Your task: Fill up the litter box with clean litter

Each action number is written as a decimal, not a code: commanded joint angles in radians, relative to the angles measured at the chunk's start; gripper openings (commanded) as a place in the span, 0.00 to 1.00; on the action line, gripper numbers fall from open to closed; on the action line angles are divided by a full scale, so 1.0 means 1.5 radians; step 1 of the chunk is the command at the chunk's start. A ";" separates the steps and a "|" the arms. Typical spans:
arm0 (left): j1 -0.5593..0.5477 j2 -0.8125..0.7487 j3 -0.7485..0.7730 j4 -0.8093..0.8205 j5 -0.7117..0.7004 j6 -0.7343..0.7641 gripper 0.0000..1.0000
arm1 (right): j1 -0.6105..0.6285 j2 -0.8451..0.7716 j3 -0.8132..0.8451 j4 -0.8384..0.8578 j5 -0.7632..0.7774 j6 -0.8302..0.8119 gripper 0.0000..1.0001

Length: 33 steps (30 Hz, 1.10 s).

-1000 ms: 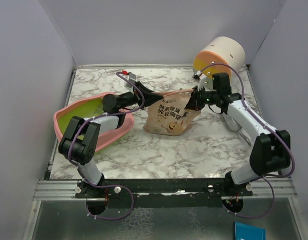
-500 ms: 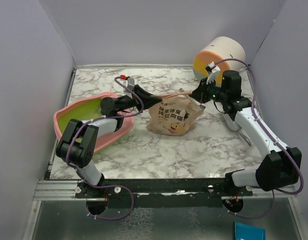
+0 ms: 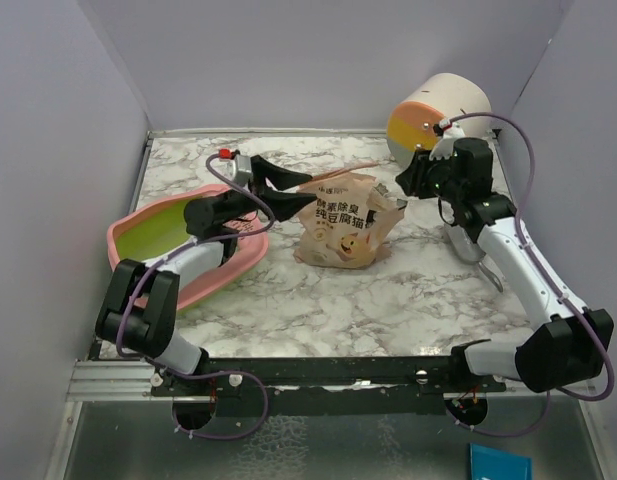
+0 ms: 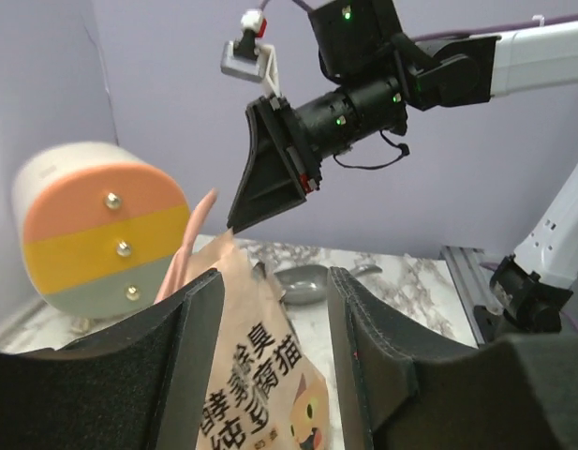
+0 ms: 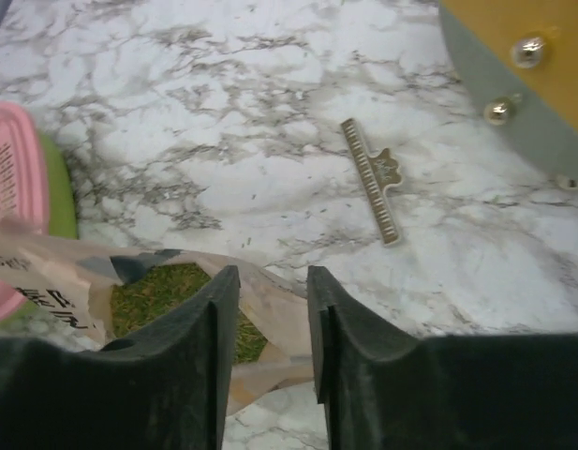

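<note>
The pink litter box (image 3: 153, 235) with its yellow-green inside lies at the left, partly under my left arm. The tan cat-print pouch (image 3: 346, 222) stands mid-table with its top open. Greenish litter granules (image 5: 171, 295) show inside its mouth. My left gripper (image 3: 300, 190) hovers open just left of the pouch top. In the left wrist view the pouch (image 4: 256, 375) shows beyond that gripper (image 4: 274, 281), touching neither finger. My right gripper (image 3: 406, 185) is open, just right of the pouch. In the right wrist view the right gripper (image 5: 270, 277) hangs over the pouch's torn edge (image 5: 279, 309).
The round cream, orange and yellow drawer unit (image 3: 438, 110) stands at the back right. A grey metal scoop (image 4: 307, 281) lies right of the pouch, and a small toothed metal strip (image 5: 373, 192) lies near the drawers. A thin pinkish strip (image 3: 343, 172) juts from the pouch top.
Both grippers were shut on the pouch's top corners; both have opened and let go. The right one drew back to the right, the left one lifted and moved left.
</note>
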 commanded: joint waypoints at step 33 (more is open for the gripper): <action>0.008 -0.267 0.056 -0.664 -0.117 0.281 0.17 | -0.264 0.117 -0.214 0.060 0.269 0.148 0.42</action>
